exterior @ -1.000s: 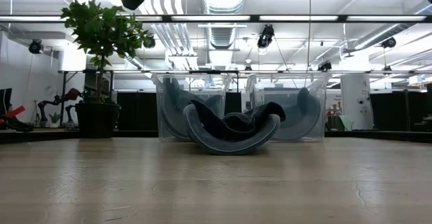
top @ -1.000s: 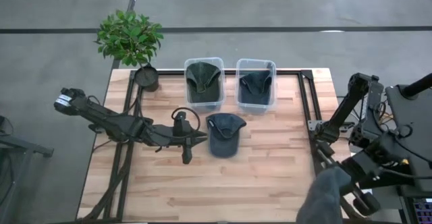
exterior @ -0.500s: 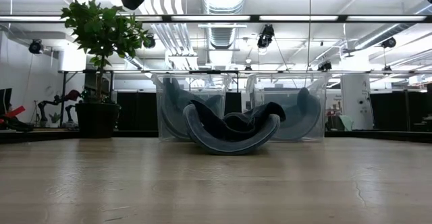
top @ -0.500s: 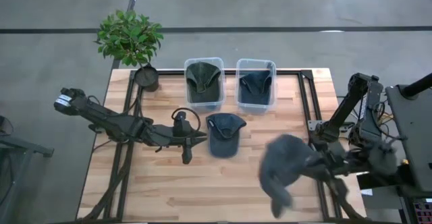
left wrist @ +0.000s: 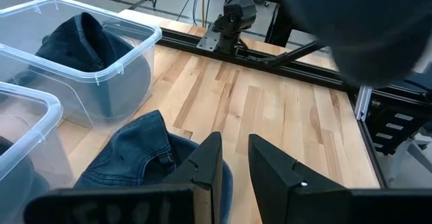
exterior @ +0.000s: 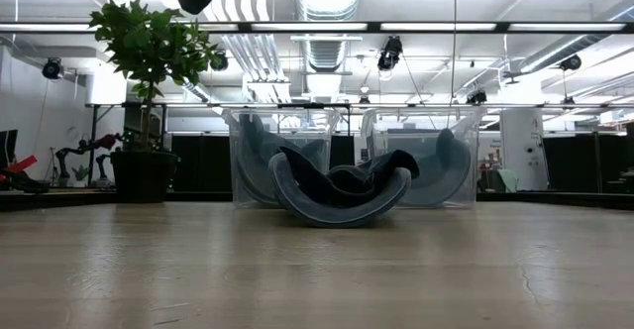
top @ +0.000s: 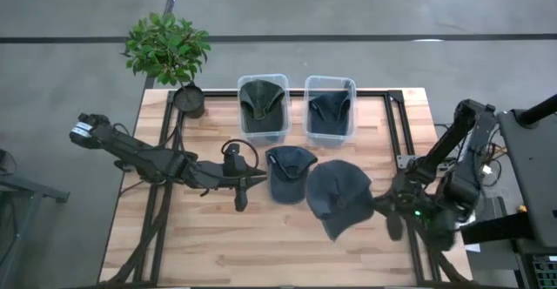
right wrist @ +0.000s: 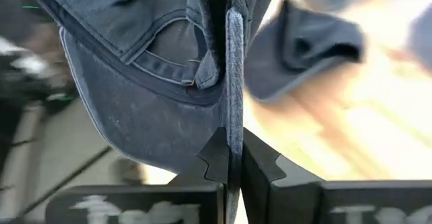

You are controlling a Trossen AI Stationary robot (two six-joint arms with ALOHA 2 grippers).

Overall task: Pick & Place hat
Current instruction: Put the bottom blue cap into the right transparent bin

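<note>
four hats (top: 288, 172) — two in bins, one on table, one held, two clear bins (top: 263, 106), one potted plant (top: 167, 50)

No legible text, label, brand, number or sign in any view. White markings on the bar across the near edge of the left wrist view, and on the matching bar in the right wrist view, are blurred past reading. Pale tag at the far-left end of the left arm (top: 81, 131) in the high view: too small to read. Clear bins (top: 263, 106), caps and tabletop (top: 261, 245) carry no readable marks.
</note>
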